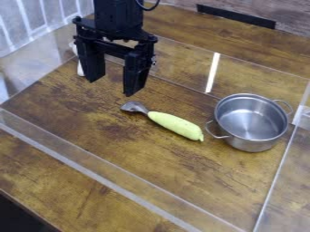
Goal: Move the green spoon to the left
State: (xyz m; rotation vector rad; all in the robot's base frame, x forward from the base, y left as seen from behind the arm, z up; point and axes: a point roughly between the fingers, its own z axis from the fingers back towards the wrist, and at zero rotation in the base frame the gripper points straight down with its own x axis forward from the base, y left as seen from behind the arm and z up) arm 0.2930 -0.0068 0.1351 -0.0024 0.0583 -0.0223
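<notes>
The green spoon (168,120) lies flat on the wooden table, its small silver bowl pointing left and its thick yellow-green handle running down to the right. My gripper (112,80) hangs above the table to the upper left of the spoon, pointing down. Its two black fingers stand wide apart with nothing between them. The right finger (137,76) ends a short way above and left of the spoon's bowl, not touching it.
A steel pot (252,121) with side handles stands just right of the spoon's handle. Clear plastic walls (85,172) fence the wooden work area at the front, left and right. Bare wood lies left of the spoon.
</notes>
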